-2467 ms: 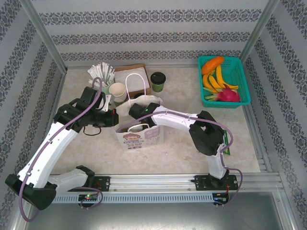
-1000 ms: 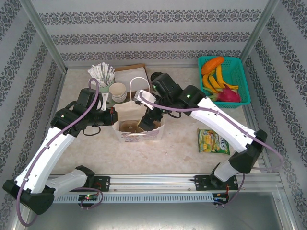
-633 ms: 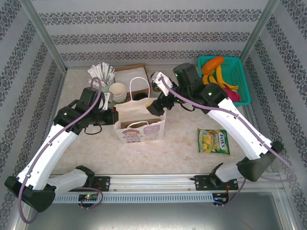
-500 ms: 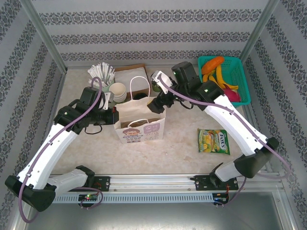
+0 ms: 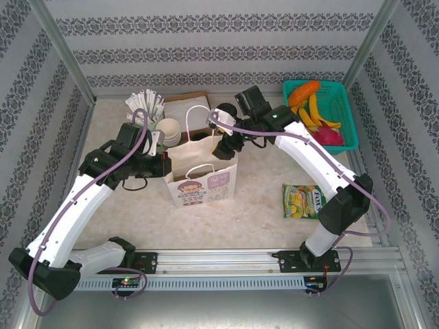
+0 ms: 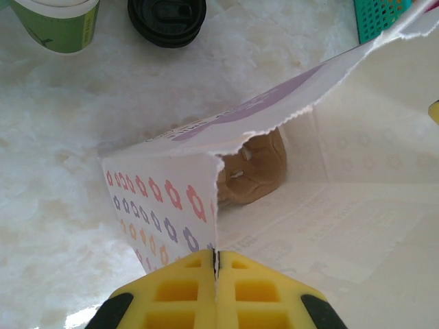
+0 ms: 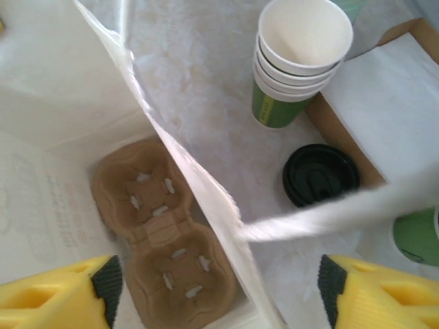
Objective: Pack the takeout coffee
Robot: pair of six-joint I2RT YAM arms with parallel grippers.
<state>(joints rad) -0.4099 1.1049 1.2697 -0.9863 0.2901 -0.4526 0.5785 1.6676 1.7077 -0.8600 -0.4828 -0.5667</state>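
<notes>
Behind paper bag (image 6: 161, 199), on desk (image 7: 199, 62), takeout coffee (image 7: 321, 175) stands upright, lid on, untouched. Left pincer (image 6: 215, 262) clamped on bag rim; right pincer (image 7: 216, 284) spread wide, straddling far bag wall (nothing held). Your risk: closing there pinches paper, drags bag, tears rim at left clamp.

Takeout coffee (image 7: 321, 175), round black lid on, upright on pale tabletop (image 7: 206, 82), just outside paper bag (image 7: 55, 103).

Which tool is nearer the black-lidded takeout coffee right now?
Right. The right tool hovers open over the paper bag at the rim beside the takeout coffee. The left tool is shut on the bag's other end, farther off.
</notes>
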